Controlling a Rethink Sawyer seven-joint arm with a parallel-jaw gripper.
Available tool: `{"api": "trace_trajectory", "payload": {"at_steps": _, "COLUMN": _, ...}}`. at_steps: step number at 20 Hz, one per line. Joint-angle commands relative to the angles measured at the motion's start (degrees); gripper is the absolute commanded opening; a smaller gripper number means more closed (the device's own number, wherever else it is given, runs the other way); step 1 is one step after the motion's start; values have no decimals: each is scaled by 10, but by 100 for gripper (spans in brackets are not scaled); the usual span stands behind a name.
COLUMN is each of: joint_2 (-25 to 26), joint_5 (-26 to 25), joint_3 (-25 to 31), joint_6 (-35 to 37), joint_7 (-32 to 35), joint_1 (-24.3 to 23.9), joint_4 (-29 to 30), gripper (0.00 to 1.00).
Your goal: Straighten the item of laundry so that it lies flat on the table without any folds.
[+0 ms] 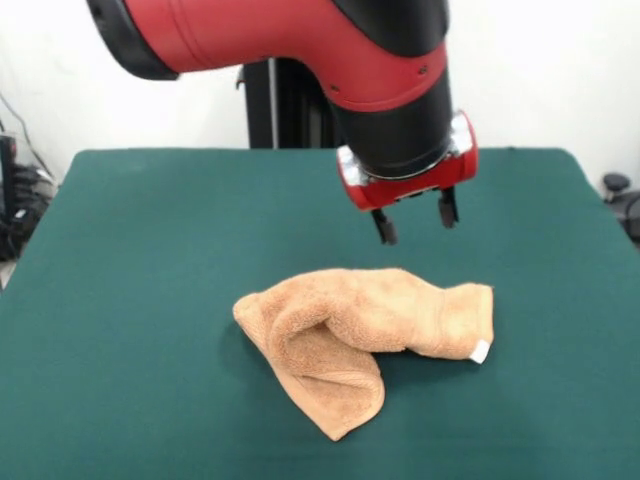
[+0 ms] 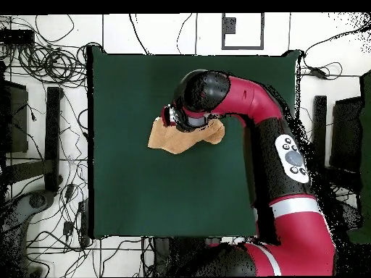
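The orange-tan towel (image 1: 365,335) lies crumpled and folded over itself on the dark green table (image 1: 140,300), a little right of centre in the front view. A white tag (image 1: 480,351) shows at its right end. One corner points toward the front edge. My gripper (image 1: 415,220) hangs open and empty above the table, just behind the towel's right half, its two black fingers (image 1: 385,228) apart. In the overhead view the arm's head covers part of the towel (image 2: 170,139), and the gripper itself is hidden beneath it.
The red and black arm (image 2: 250,108) reaches across the table from the base side. Cables and equipment (image 2: 43,87) lie on the floor around the table. Black gear (image 1: 15,200) stands off the table's left edge in the front view.
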Motion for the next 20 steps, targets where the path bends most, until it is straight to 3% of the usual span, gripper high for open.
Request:
{"api": "trace_trajectory", "payload": {"at_steps": 1, "joint_2": 24, "joint_5": -33, "joint_3": 53, "joint_6": 26, "joint_7": -117, "joint_1": 2, "joint_4": -26, "gripper": 100}}
{"api": "trace_trajectory", "payload": {"at_steps": 10, "joint_2": 47, "joint_5": -49, "joint_3": 63, "joint_6": -12, "joint_7": -130, "joint_1": -11, "joint_4": -17, "gripper": 100}}
{"api": "trace_trajectory", "payload": {"at_steps": 20, "joint_2": 79, "joint_5": -68, "joint_3": 71, "joint_6": -110, "joint_7": -123, "joint_1": -22, "joint_4": 7, "gripper": 100}}
